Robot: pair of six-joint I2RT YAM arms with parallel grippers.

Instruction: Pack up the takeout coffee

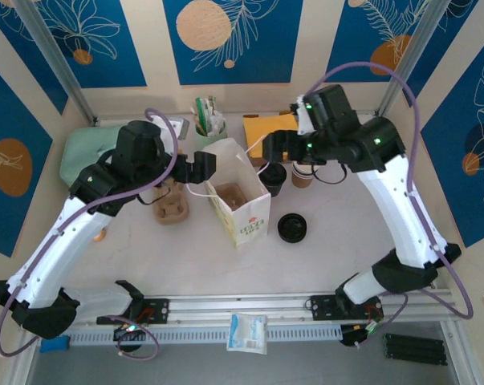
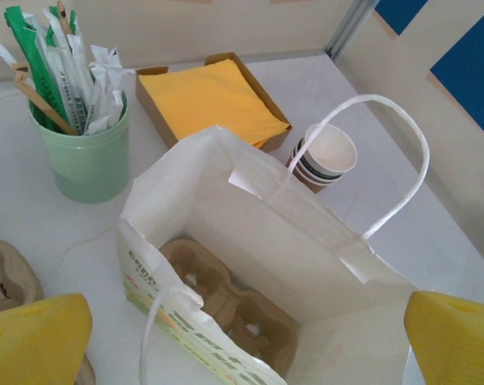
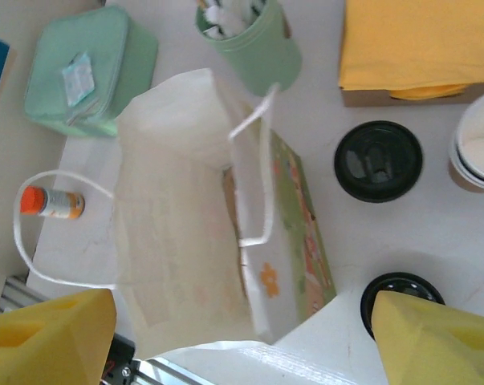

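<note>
At ten o'clock from the white paper bag [image 1: 240, 200], far left on the table, lies a mint-green pouch [image 1: 81, 152]. Next comes the left gripper [image 1: 203, 167], hovering at the bag's nine-to-ten o'clock edge near one cord handle. From its wrist camera its yellow fingers [image 2: 37, 337] stand spread wide on either side of the bag's mouth, released and grasping nothing. Just below it, at the bag's nine o'clock, a brown pulp carrier [image 1: 171, 210] rests on the tabletop. At eleven o'clock stands a green tumbler [image 1: 209, 122] stuffed with wrapped straws and stirrers.

The bag itself stands open-mouthed at the centre, and a second pulp carrier [image 2: 225, 305] lies flat in its bottom. At one o'clock a cardboard box of yellow napkins [image 1: 267, 127] sits by the back wall. The right gripper [image 1: 270, 149] hangs by the bag's far right corner, also at about one o'clock, its fingers [image 3: 438, 337] likewise parted wide and empty.

At two o'clock a stack of black lids [image 1: 272, 178] stands just beside the bag, and a lone black lid [image 1: 291, 227] lies at four o'clock. The coffee cups [image 1: 303, 176], nested in a short stack with white rims and brown bands, stand upright on the table at two o'clock. They are just right of the lid stack, outside the bag, and neither gripper touches them.
</note>
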